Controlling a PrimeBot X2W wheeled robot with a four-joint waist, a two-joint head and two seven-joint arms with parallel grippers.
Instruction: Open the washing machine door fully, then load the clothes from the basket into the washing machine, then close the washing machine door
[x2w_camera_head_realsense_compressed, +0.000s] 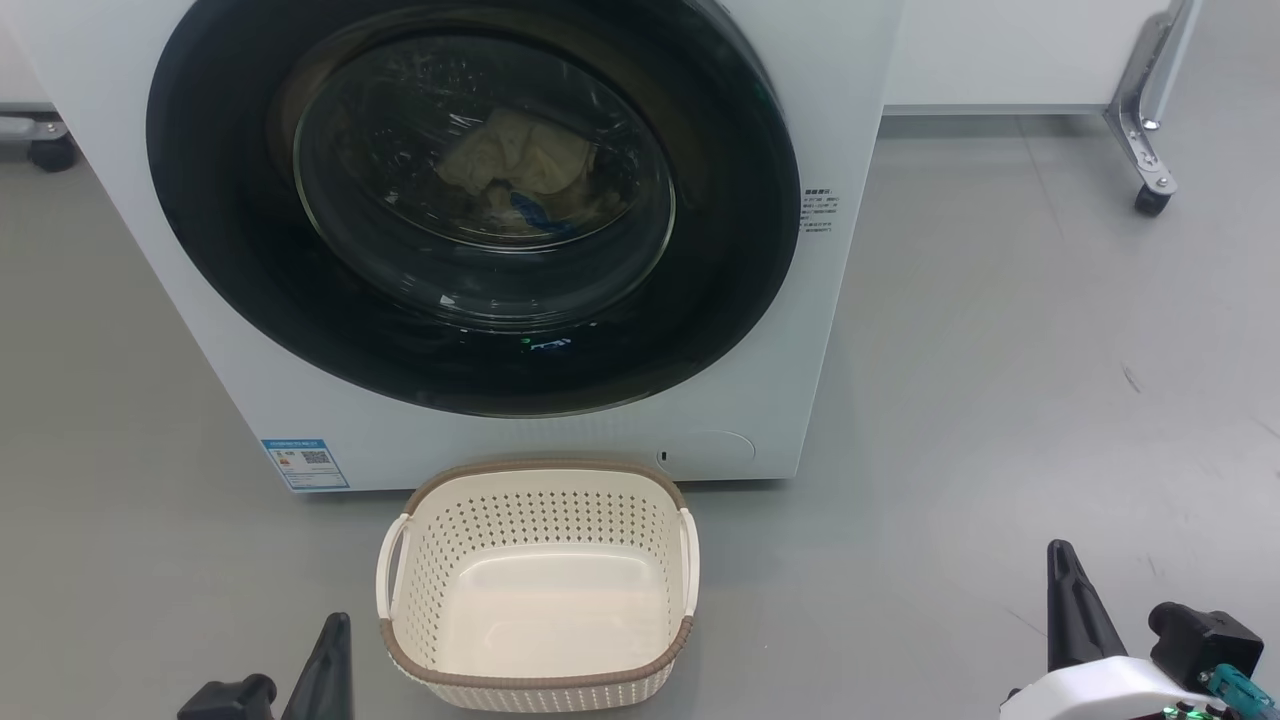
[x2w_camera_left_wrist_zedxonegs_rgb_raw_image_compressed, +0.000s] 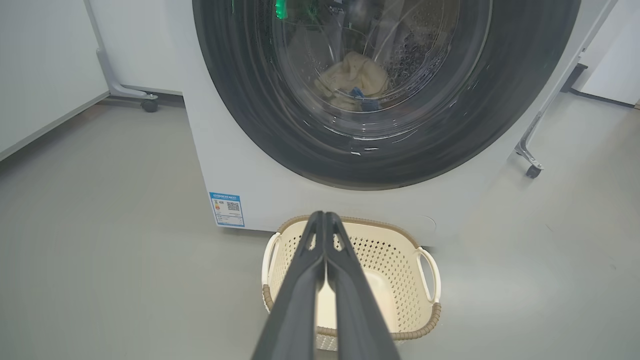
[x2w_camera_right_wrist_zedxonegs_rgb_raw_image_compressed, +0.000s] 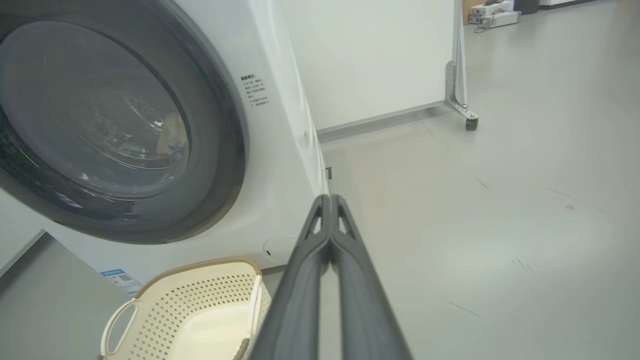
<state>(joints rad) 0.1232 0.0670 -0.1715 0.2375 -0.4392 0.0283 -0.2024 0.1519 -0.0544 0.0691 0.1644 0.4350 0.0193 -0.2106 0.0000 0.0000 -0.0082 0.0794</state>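
Washing machine door (x2w_camera_head_realsense_compressed: 232, 250) shut w/ clothes (x2w_camera_head_realsense_compressed: 520, 160) inside; basket (x2w_camera_head_realsense_compressed: 545, 468) in front.

the head view looks steeply down at the washing machine door (x2w_camera_head_realsense_compressed: 480, 180) and basket (x2w_camera_head_realsense_compressed: 540, 520). both wrist views share them from lower, the right obliquely.

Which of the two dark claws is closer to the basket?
The left gripper, just left of the basket; the right gripper sits far off on the other side.
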